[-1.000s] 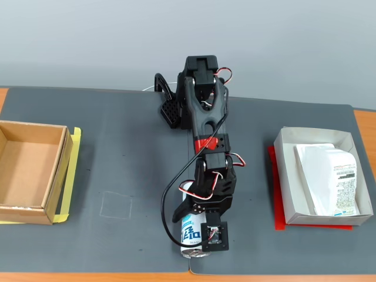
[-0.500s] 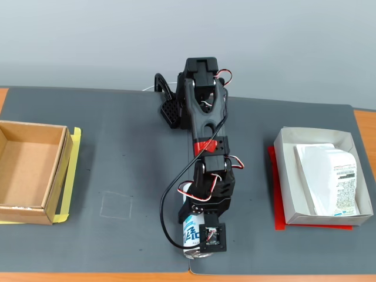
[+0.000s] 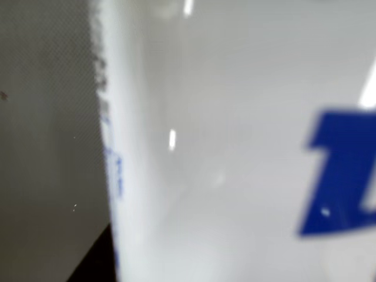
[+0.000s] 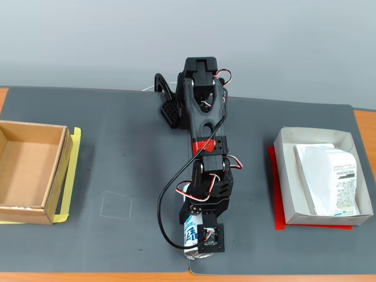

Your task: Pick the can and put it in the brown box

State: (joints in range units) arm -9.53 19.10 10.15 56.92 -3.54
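The can (image 4: 189, 234) lies on the dark mat close to the front edge, white with blue lettering, its silver end toward the camera in the fixed view. My gripper (image 4: 194, 226) reaches down over it, its black left finger (image 4: 181, 212) pressed against the can's side; the other finger is hidden under the wrist camera. In the wrist view the can (image 3: 247, 147) fills nearly the whole picture, blurred, with a bit of a black finger at the bottom left. The brown box (image 4: 23, 214) stands open at the far left of the mat.
A white box (image 4: 288, 182) holding a white packet (image 4: 329, 176) sits on a red sheet at the right. Yellow tape (image 4: 69, 176) borders the brown box. The arm's base (image 4: 197, 88) stands at the back centre. A faint square outline (image 4: 116, 205) marks the mat.
The left finger has swung in from the side against the can, and the wrist has hardly moved. The can has stayed on the mat.
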